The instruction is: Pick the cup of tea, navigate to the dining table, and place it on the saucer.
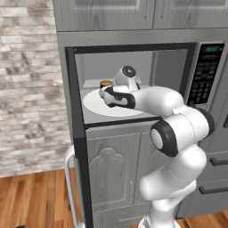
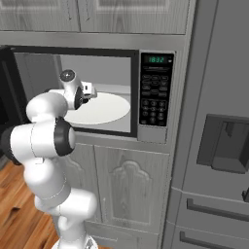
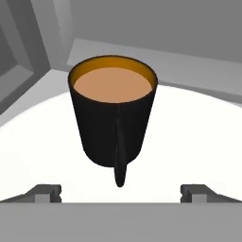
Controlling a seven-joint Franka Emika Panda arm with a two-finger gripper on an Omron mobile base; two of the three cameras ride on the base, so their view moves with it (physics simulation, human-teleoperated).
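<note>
One cup of tea point(image 3: 113, 116) stands upright on the single white round turntable plate point(image 1: 100, 107) inside the open microwave point(image 2: 97, 92), toward the back left of the cavity as the left base view shows it. The cup is black, filled with orange-brown liquid, and its one handle point(image 3: 119, 156) points straight toward the hand camera. The arm reaches into the cavity, and the gripper point(image 3: 121, 191) sits level with the cup, just in front of it. Its two fingers point(image 3: 45, 193) are spread wide, one on either side of the handle line, and neither touches the cup; nothing is held. One microwave door point(image 1: 78, 133) hangs open at the left. One control panel point(image 2: 155, 90) with a lit green display sits to the right of the cavity. Two grey panelled cabinet doors point(image 2: 121, 189) lie below the microwave.
</note>
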